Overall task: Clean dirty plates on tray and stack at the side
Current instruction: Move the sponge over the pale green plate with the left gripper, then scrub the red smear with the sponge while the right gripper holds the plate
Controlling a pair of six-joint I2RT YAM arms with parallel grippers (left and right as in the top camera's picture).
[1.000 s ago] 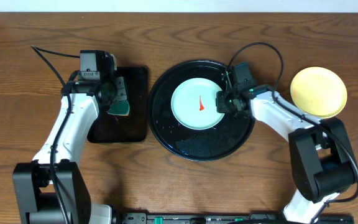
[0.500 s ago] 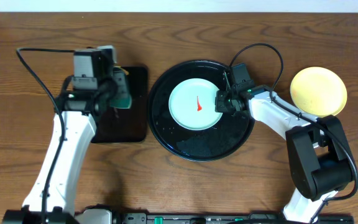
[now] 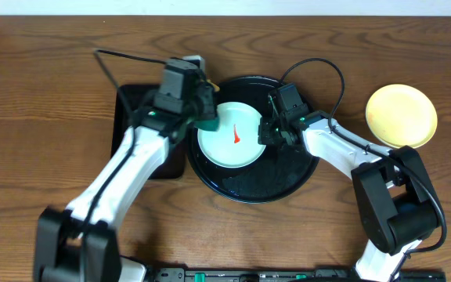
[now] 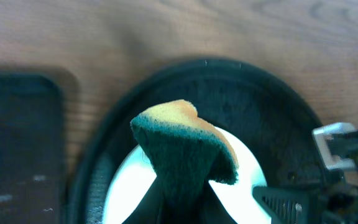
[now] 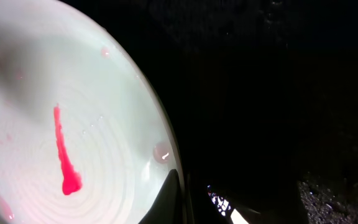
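Our left pincer [image 3: 200, 112] is clamped tight on a sponge [image 4: 185, 146], green scouring face outward with a yellow layer behind it. It holds the sponge over the left edge of the mint plate [image 3: 231, 135]; whether the sponge touches the plate we cannot tell. Our right pincer [image 3: 268, 133] is closed down on the right rim of that same plate, and the wrist view shows one fingertip [image 5: 169, 194] lying over the rim. A red streak [image 5: 64, 155] runs across the middle of the plate, with fainter pink smears around it.

The mint plate lies inside the round tray [image 3: 249, 193], toward its upper left, and the glossy black floor of the tray shows to the right and below. Left of the round tray, a rectangular tray [image 3: 125, 129] lies partly under our left arm. A yellow plate [image 3: 402, 115] rests on the bare wood of the desk [image 3: 37, 94], off to the right and apart from the round tray.
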